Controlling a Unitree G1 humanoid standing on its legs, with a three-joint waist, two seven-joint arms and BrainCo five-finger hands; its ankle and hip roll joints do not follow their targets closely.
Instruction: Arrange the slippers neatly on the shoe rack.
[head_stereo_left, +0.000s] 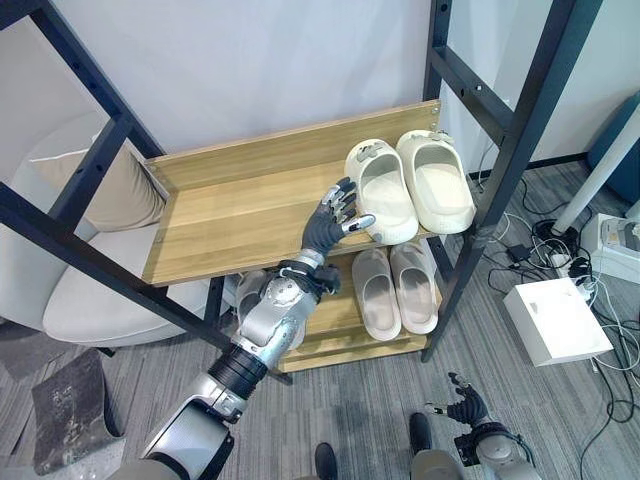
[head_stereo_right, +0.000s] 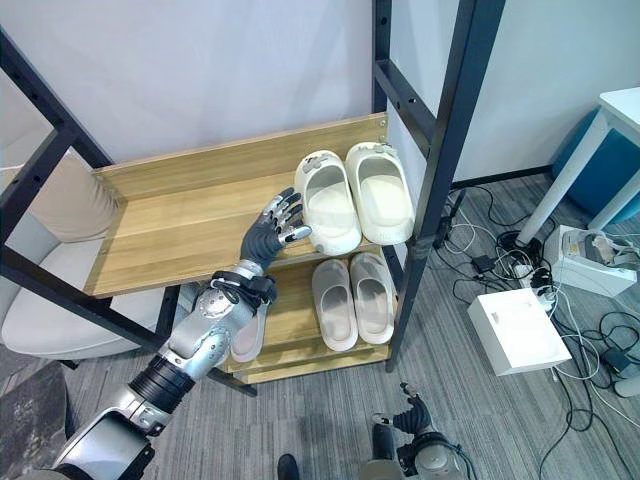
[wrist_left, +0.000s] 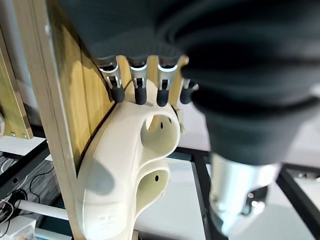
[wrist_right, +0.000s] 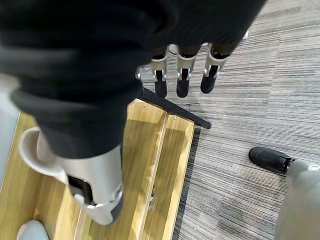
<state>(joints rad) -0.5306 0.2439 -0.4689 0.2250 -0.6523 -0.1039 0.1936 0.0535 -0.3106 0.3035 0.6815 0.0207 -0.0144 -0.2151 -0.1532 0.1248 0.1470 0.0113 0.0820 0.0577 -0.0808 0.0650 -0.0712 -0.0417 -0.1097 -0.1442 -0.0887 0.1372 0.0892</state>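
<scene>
Two cream slippers (head_stereo_left: 380, 192) (head_stereo_left: 438, 180) lie side by side at the right end of the rack's upper wooden shelf (head_stereo_left: 240, 215). My left hand (head_stereo_left: 326, 232) is open just left of the nearer one, thumb clear of its side. In the left wrist view the straight fingers (wrist_left: 140, 92) hover beside that slipper (wrist_left: 125, 165). A greyer pair (head_stereo_left: 375, 292) (head_stereo_left: 414, 285) rests on the lower shelf, and another slipper (head_stereo_right: 248, 340) shows partly behind my left arm. My right hand (head_stereo_left: 467, 408) hangs open low over the floor, fingers (wrist_right: 182, 82) relaxed.
Black metal posts (head_stereo_left: 505, 150) frame the rack on both sides. A beige cushioned seat (head_stereo_left: 100, 200) stands to the left. On the grey floor at the right lie a white box (head_stereo_left: 555, 320) and tangled cables (head_stereo_left: 610, 350).
</scene>
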